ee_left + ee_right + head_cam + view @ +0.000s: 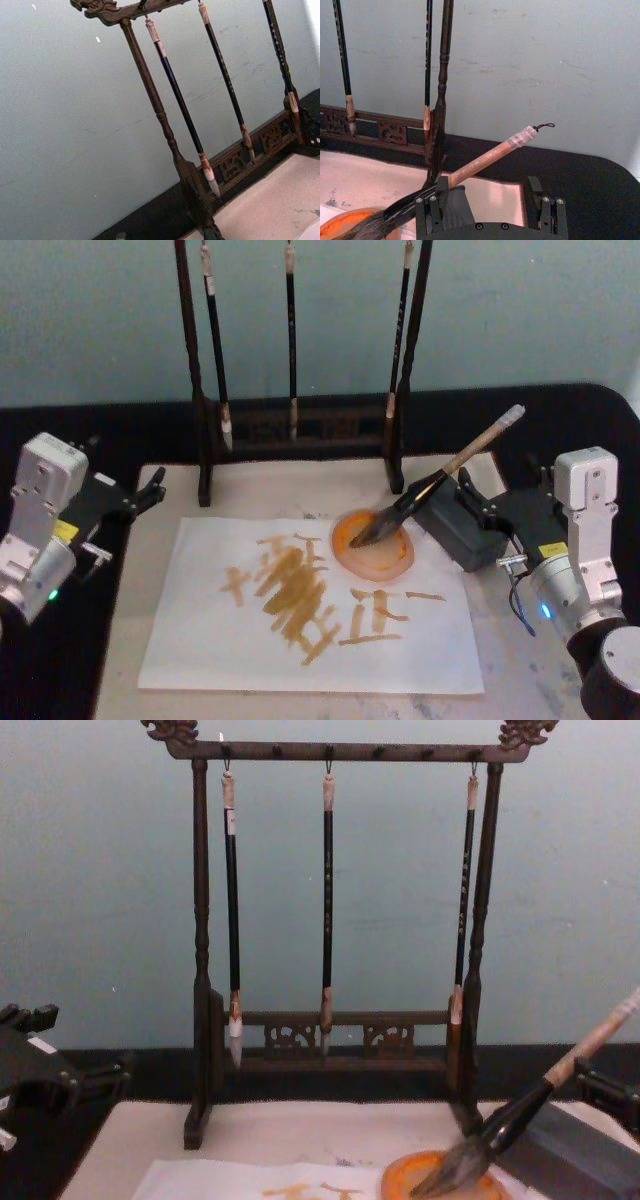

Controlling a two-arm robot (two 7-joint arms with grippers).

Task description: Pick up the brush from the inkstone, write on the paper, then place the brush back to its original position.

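Calligraphy desk setup — carved brush rack (340,920), felt mat (270,495), plain blue-green wall (100,870).

I see small whitish characters printed along the pale handle of the brush (482,162), too small for me to read.

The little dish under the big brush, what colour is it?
Orange. The dish shows best in the head view, with the brush tip resting in it.
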